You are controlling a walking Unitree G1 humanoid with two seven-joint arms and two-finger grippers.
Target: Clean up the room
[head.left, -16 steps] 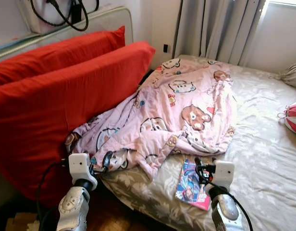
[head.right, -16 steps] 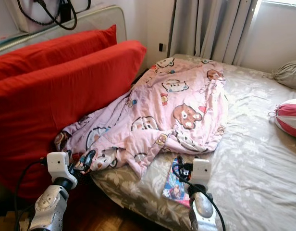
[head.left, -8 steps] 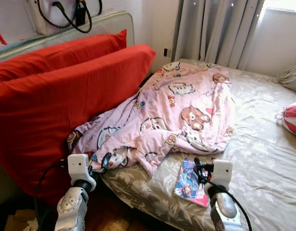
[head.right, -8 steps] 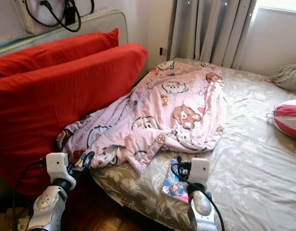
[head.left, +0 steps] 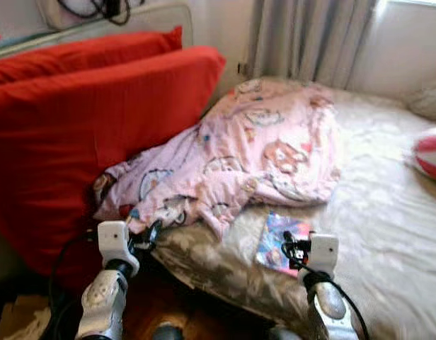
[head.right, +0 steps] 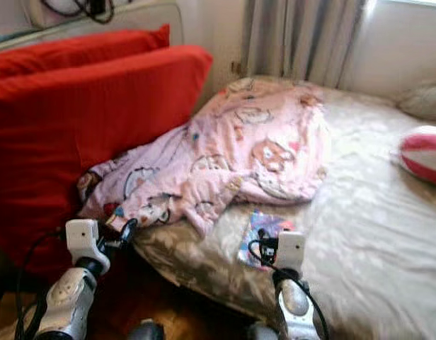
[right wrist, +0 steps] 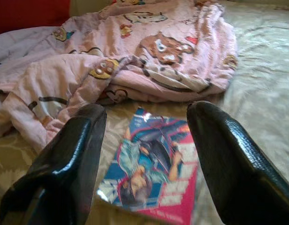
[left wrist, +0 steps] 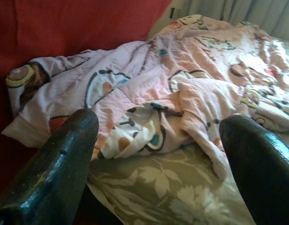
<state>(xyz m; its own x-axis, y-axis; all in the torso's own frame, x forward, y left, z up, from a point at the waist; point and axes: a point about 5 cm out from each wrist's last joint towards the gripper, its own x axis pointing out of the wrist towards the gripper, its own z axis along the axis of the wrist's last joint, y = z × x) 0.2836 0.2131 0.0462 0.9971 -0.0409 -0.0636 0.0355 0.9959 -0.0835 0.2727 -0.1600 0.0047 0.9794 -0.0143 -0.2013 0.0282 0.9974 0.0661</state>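
A pink cartoon-print blanket (head.left: 260, 152) lies crumpled across the bed (head.left: 388, 234), one end trailing toward the red pillows (head.left: 90, 120). A colourful magazine (head.left: 280, 241) rests flat on the beige floral sheet just below the blanket's edge. My right gripper (right wrist: 147, 117) hovers open right over the magazine (right wrist: 154, 173), fingers on either side of it, not touching. My left gripper (left wrist: 156, 126) is open at the bed's near corner, facing the blanket's bunched end (left wrist: 149, 112) without holding anything.
Two large red pillows lean against the headboard at the left. A pink-and-white striped bundle (head.left: 430, 152) sits at the bed's right edge, and a grey cushion (head.right: 423, 103) lies behind it. Curtains (head.left: 310, 35) hang at the back. Dark wooden floor (head.left: 182, 312) lies below the bed corner.
The whole picture has shifted and blurred, so the camera has moved, tilting slightly down. Both grippers stay open in about the same places over the magazine and the bed corner.
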